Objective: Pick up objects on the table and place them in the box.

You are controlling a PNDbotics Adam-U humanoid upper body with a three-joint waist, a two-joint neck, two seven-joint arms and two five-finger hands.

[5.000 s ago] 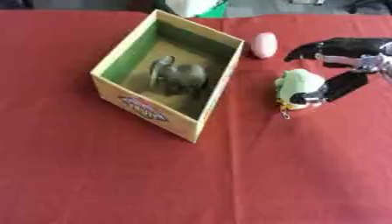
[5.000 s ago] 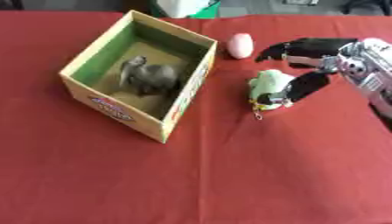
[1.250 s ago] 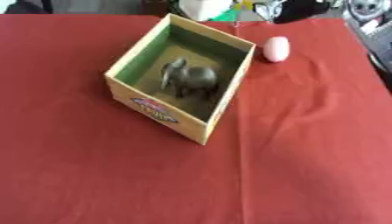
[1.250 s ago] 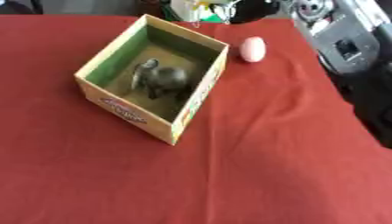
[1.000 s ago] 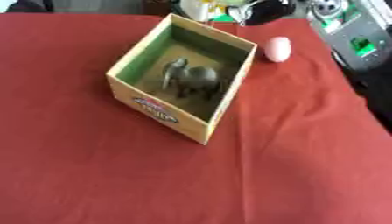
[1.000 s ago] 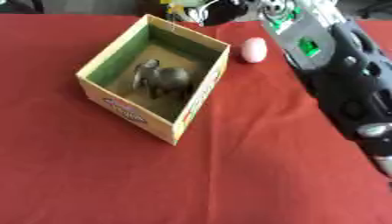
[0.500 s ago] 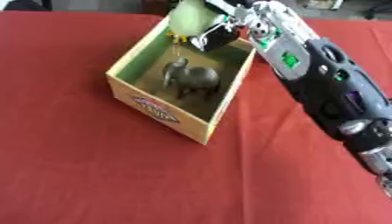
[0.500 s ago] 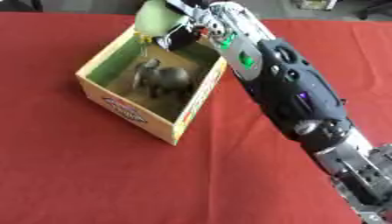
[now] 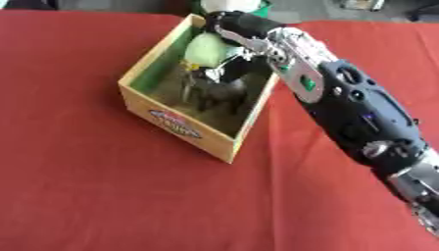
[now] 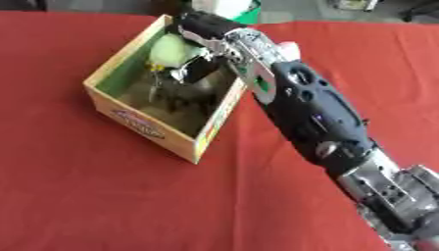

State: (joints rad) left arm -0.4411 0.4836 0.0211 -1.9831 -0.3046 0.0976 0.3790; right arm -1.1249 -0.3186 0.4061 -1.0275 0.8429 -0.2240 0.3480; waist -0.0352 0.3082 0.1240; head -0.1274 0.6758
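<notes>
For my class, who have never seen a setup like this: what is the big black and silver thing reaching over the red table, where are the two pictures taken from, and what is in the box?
The black and silver thing is the right arm of a humanoid robot that a person steers. Both pictures come from a stereo camera in the robot's head, left eye and right eye, looking down at one moment. A red cloth covers the table. On it stands an open cardboard box with a green lining. The right robot hand reaches over the box, fingers curled on a pale green toy held above the inside. A dark toy animal already lies in the box. A pale pink egg-shaped thing peeks out behind the arm. The left robot hand is out of view.
</notes>
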